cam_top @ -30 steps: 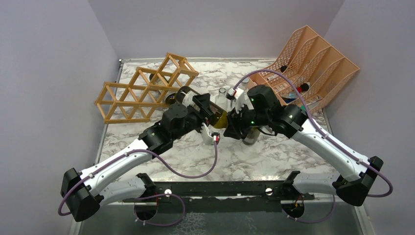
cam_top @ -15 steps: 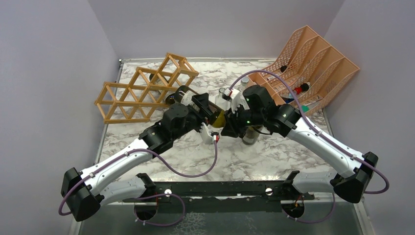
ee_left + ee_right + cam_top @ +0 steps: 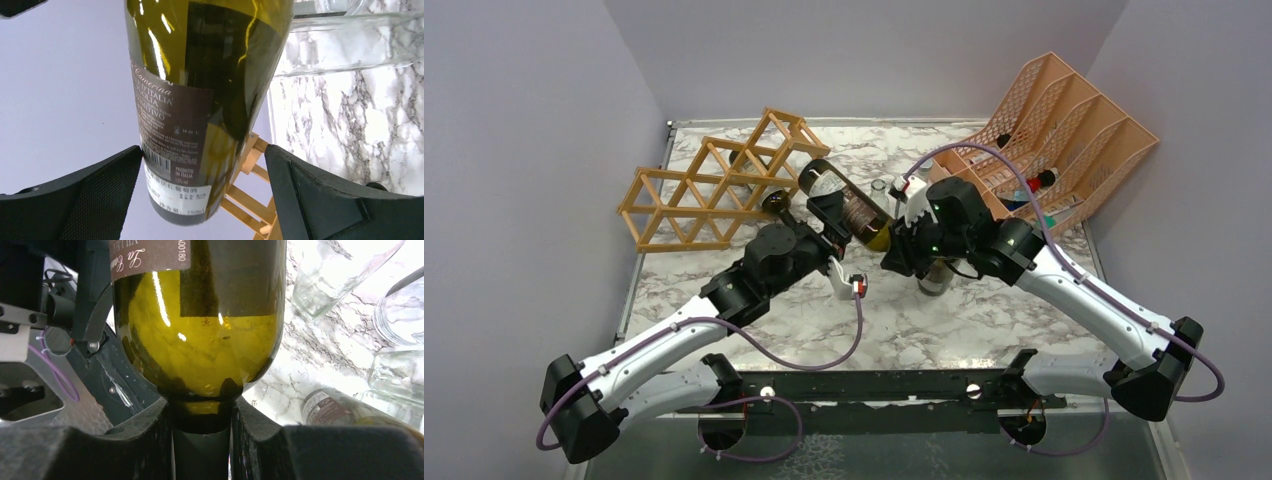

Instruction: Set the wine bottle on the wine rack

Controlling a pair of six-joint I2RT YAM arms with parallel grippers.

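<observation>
**Wine bottle** (image 3: 849, 208): dark green glass with a brown label. It is held off the worktop (image 3: 944, 325), lying roughly level, with its base toward the wine rack (image 3: 714, 185) and its neck away from it. From overhead, the base stands just beside the rack's right-hand end, below the highest step, with a narrow gap showing. No part of the bottle is inside a cell.

**Right hand** (image 3: 201, 412): clamped on the bottle's neck where it meets the shoulder, with both fingers (image 3: 280, 445) pressed to the glass.

**Left hand** (image 3: 204, 148): spread wide, straddling the labelled body near the base. One finger (image 3: 85, 200) sits at the label's edge. On the other side the rack's sticks show through a gap between glass and finger, so no closed grip is seen.

**Edges and room:** the rack's left end lies close to the worktop's left edge. Bare marble shows along the rack's near side up to the left arm. On the side of the bottle away from the rack are clear glass jars (image 3: 340, 270) and a standing bottle (image 3: 340, 407). The salmon file organiser (image 3: 1064, 140) stands well apart from the rack
</observation>
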